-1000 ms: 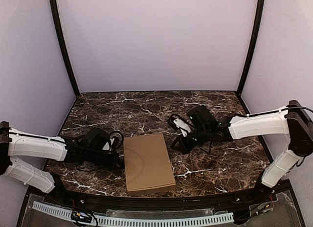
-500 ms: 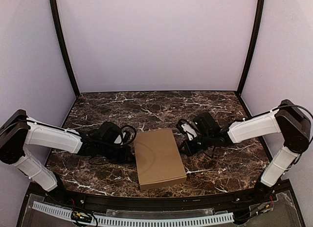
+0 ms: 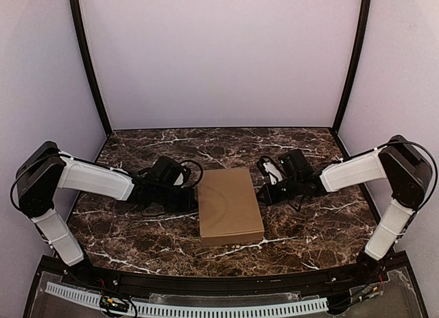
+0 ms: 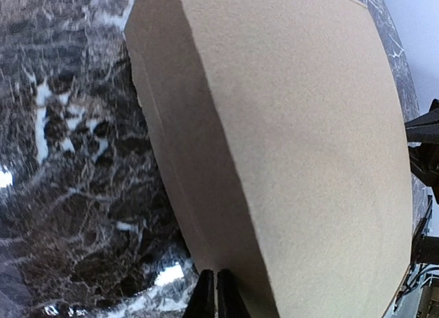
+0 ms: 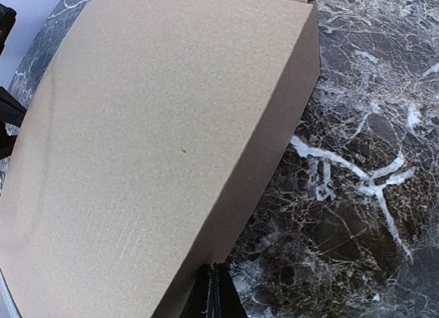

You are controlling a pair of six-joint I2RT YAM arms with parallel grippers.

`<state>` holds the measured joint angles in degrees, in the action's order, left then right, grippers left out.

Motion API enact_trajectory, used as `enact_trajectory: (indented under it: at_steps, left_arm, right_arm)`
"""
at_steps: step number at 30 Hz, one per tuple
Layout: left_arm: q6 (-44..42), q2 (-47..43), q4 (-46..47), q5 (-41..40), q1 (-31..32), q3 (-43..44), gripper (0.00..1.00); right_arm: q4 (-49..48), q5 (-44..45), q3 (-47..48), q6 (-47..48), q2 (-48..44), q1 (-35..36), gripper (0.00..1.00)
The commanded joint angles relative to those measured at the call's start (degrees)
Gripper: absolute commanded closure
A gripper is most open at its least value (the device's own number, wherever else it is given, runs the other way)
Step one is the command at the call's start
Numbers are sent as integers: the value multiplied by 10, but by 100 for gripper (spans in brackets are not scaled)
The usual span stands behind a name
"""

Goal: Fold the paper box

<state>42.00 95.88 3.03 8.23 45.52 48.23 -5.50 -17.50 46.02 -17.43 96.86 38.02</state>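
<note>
— Where is the paper box (image 3: 230, 205)?

— Flat on the table (image 3: 137, 153), about midway across it, folded shut into a shallow brown slab. Its long sides run away from the arm bases, and the whole thing is turned slightly off square.

— And the surface under it?

— Dark marble pattern, brown-black with white veins, glossy enough to catch pale glints in the left wrist view.

— The claws?

— The left gripper (image 4: 214, 294) has its fingers pressed together with nothing between them, tips against the box's left side wall. The right gripper (image 5: 214, 290) is just the same, fingers together and empty, at the right side wall. Both seem to touch the cardboard, though the tips sit at the very bottom of each wrist view, so I can't swear to contact.

— The room?

— Plain pale walls (image 3: 219, 57) close the table in at the back and both sides, with a black post (image 3: 88, 64) rising at each back corner. A white slotted strip (image 3: 206, 308) runs along the near edge, below the arm bases.
</note>
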Motion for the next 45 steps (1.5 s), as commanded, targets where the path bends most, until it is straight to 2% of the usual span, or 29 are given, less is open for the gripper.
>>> enact_trajectory:
  at_steps: [1, 5, 8, 11, 14, 17, 19, 20, 21, 22, 24, 25, 27, 32, 37, 39, 43, 45]
  left_arm:
    - [-46, -9, -11, -40, -8, 47, 97]
    - [-85, -44, -77, -83, -9, 68, 92]
    - [-116, -71, -129, -125, -10, 81, 84]
    - [-136, -107, -169, -151, -10, 94, 77]
    - [-163, -137, -212, -180, -11, 105, 66]
    - [-188, -176, -243, -209, -12, 123, 56]
    - [-207, -197, -268, -229, -12, 136, 45]
    - [-223, -205, -284, -236, -14, 140, 42]
    - [-230, -218, -292, -251, -14, 149, 37]
    - [-244, -224, -310, -259, -14, 154, 34]
    - [-266, -240, -338, -279, -13, 173, 27]
    - [-273, -252, -347, -291, -13, 185, 10]
    - [-296, -267, -371, -303, -14, 202, 2]
    - [-354, -298, -418, -314, -13, 241, 1]
    - [-411, -326, -394, -297, -21, 236, 1]
    - [-416, -338, -367, -265, -45, 222, 1]
    - [-387, -368, -306, -125, -142, 188, 1]
    - [-375, -383, -284, -67, -170, 176, 1]
  right_arm:
    - [-19, -21, 15, 17, -3, -12, 98]
    - [15, 41, 10, 41, -47, -18, 94]
    - [40, 89, 9, 56, -92, -20, 89]
    - [68, 126, 11, 68, -141, -22, 80]
    - [93, 151, 20, 81, -188, -25, 70]
    - [106, 169, 27, 94, -235, -27, 53]
    - [107, 181, 28, 105, -271, -28, 43]
    - [110, 193, 28, 110, -285, -28, 32]
    - [114, 202, 30, 116, -299, -28, 6]
    - [121, 208, 32, 123, -312, -29, 2]
    - [139, 224, 41, 129, -338, -29, 1]
    - [147, 231, 44, 134, -351, -29, 1]
    - [155, 242, 47, 139, -380, -30, 1]
    - [180, 257, 55, 140, -440, -29, 1]
    - [204, 299, 47, 108, -486, -29, 1]
    - [213, 323, 42, 89, -499, -29, 1]
    - [220, 334, 43, 50, -510, -29, 1]
    - [230, 323, 48, 47, -507, -28, 1]
